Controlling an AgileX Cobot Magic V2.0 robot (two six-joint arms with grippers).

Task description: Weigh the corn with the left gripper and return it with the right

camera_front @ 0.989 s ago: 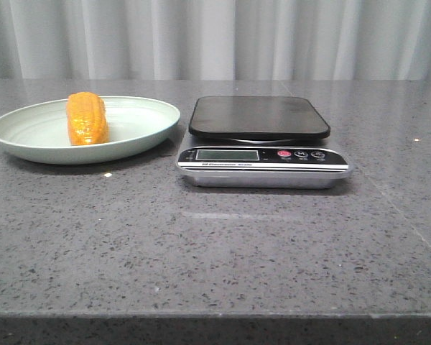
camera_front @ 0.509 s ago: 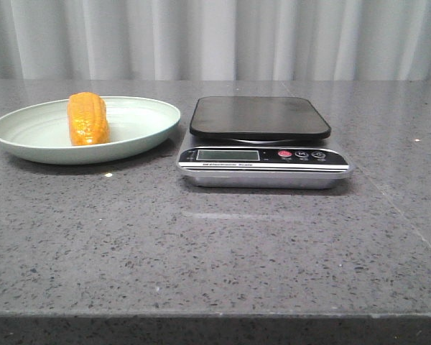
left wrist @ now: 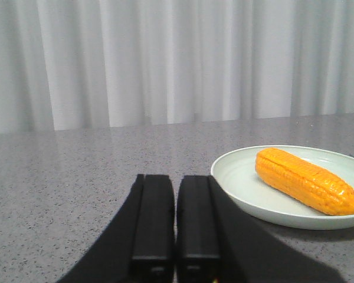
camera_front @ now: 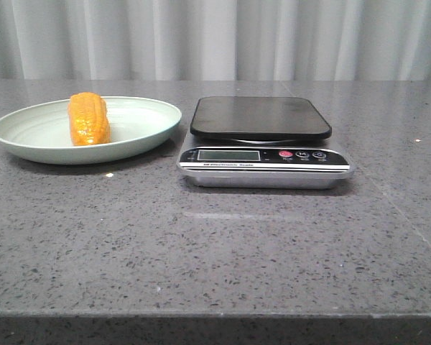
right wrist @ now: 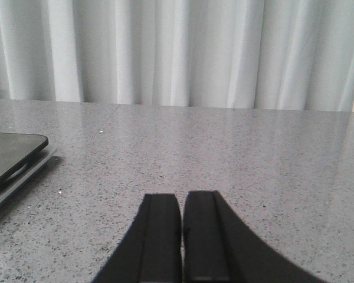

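Lying lengthwise in the plate (camera_front: pixel 140 133), the corn (camera_front: pixel 88 118) sits left of the scale (camera_front: pixel 264 159), whose black platform (camera_front: pixel 260 116) is bare. That layout fits two stages equally: corn waiting to be weighed, or corn already weighed and put back. The pictures do not settle which, so no next move is prescribed.

Left gripper (left wrist: pixel 175 221): jaws pressed together with only a hairline gap, holding nothing, low over the table (camera_front: pixel 215 244) and short of the plate rim. Right gripper (right wrist: pixel 182 236): jaws likewise closed and empty, on the far side of the scale from the plate.

Risks:
- The cob is rounded and tapered; a grip near one end could let it pivot or slip out.
- Set on the flat platform, it may roll, since nothing there checks it.
- The plate is shallow and looks light; a finger (left wrist: pixel 155 215) catching its rim would slide or tip it.
- Plate and scale stand close together, so a low sideways carry could clip the platform edge.

Clearance: open table lies in front of both objects and to the right of the scale. The near table edge runs across the front view, well apart from plate and scale. A curtain closes off the back.
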